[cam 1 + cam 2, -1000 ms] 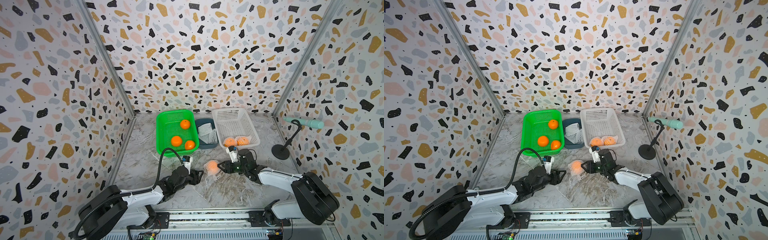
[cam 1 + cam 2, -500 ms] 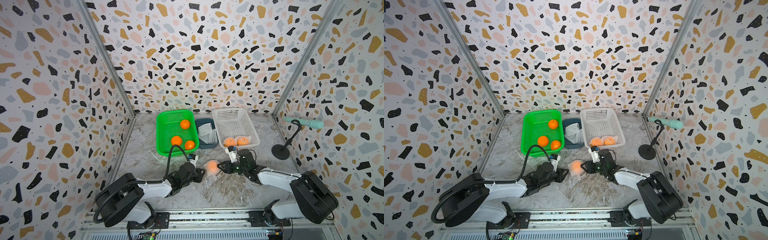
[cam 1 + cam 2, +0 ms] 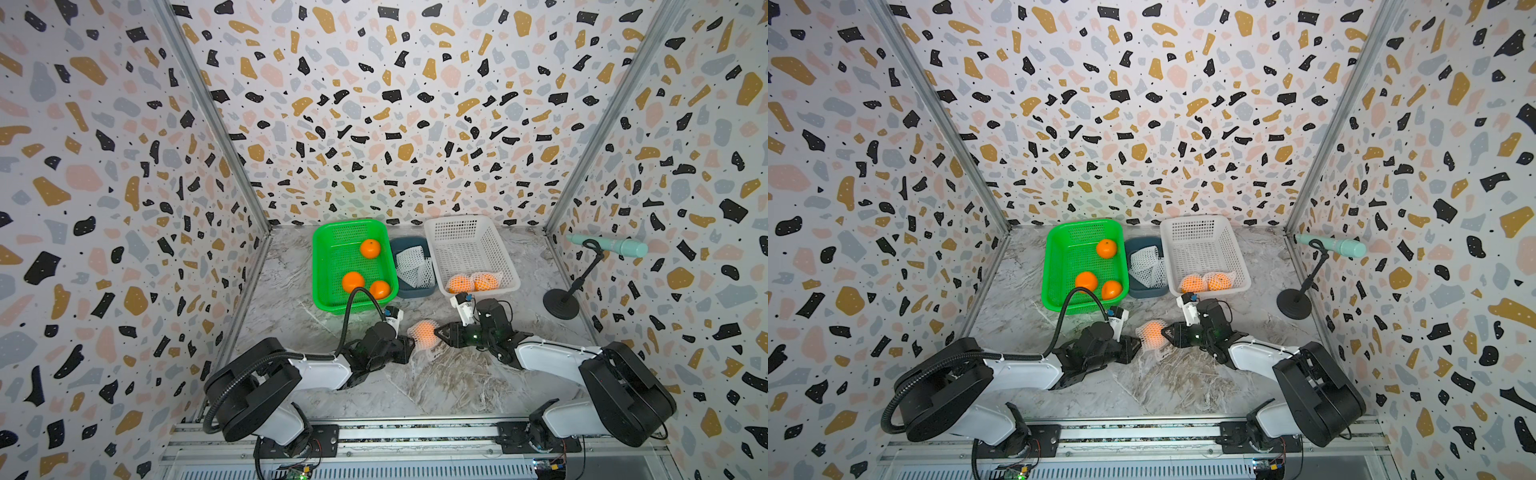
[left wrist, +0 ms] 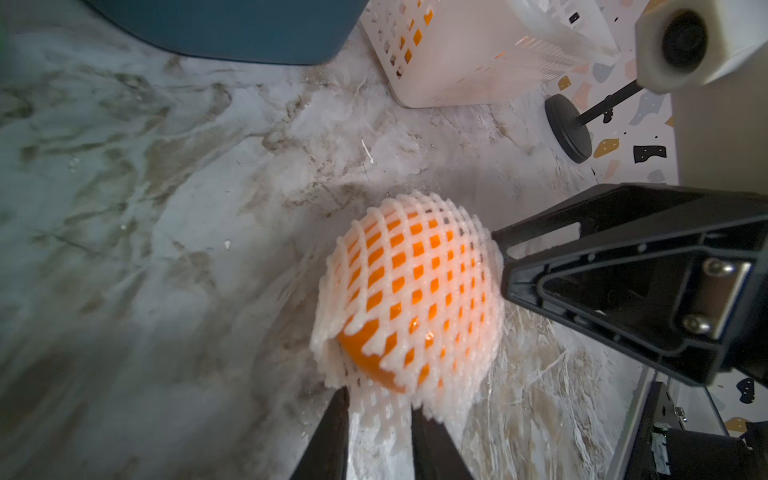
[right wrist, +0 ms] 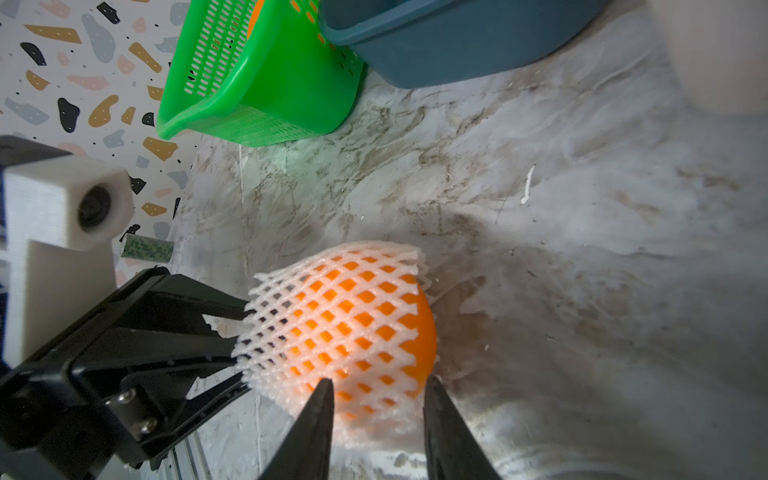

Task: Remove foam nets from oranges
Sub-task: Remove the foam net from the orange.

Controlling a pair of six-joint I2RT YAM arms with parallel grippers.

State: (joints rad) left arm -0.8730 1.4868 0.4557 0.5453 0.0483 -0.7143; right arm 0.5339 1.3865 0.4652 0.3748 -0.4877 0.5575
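One orange (image 3: 424, 332) (image 3: 1154, 332) in a white foam net (image 4: 415, 266) (image 5: 332, 316) lies on the marble floor between my two arms. My left gripper (image 3: 409, 347) (image 4: 378, 411) is still open at the net's loose edge, where bare peel shows. From the opposite side my right gripper (image 3: 437, 332) (image 5: 378, 395) is shut on the netted orange itself. Three bare oranges (image 3: 353, 281) lie in the green basket (image 3: 320, 266). Two netted oranges (image 3: 459, 284) sit in the white basket (image 3: 505, 266).
A dark blue bin (image 3: 415, 293) between the baskets holds empty foam nets (image 3: 411, 266). A black stand (image 3: 561, 303) carrying a teal bar rises by the right wall. Terrazzo walls close in three sides.
My left arm has swung in toward the netted orange, and its jaws are still open around the net's edge. The right jaws narrowed slightly on the orange, which stayed put.
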